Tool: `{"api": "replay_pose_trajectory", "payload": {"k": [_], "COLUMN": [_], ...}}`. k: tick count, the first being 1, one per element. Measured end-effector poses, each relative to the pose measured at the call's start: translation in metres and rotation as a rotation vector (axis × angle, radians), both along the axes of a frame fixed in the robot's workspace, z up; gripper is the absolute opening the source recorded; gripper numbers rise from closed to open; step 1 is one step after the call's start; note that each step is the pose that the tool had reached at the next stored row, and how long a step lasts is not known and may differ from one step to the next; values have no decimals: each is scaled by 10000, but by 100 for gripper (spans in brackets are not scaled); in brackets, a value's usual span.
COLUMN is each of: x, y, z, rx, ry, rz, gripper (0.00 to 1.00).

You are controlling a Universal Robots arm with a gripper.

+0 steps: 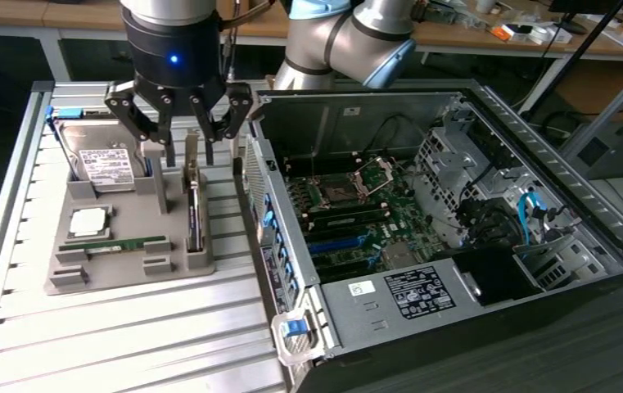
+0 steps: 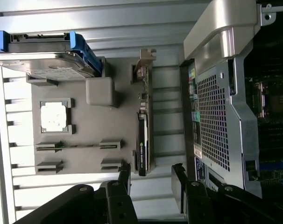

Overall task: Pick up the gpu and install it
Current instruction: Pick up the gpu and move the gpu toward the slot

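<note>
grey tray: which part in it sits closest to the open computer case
The gpu, the thin card standing on edge along the case-side edge of the tray. The hard drive, processor chip and memory stick sit farther from the case.

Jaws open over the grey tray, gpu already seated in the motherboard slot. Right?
Not quite. The gpu is not in the motherboard; it stands on edge in the grey tray, as the exterior view shows. The rest holds: the gripper hangs over the tray with its jaws open.
</note>
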State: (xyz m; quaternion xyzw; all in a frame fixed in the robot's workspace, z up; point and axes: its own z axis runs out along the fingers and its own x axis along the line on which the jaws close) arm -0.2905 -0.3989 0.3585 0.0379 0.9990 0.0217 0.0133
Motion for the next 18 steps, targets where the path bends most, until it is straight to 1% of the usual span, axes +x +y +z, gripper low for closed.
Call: {"api": "replay_pose_trajectory", "payload": {"k": [18], "x": [0], "y": [0], "z": [-206], "rx": [0], "ry": [0], "rz": [0], "gripper": [48]}}
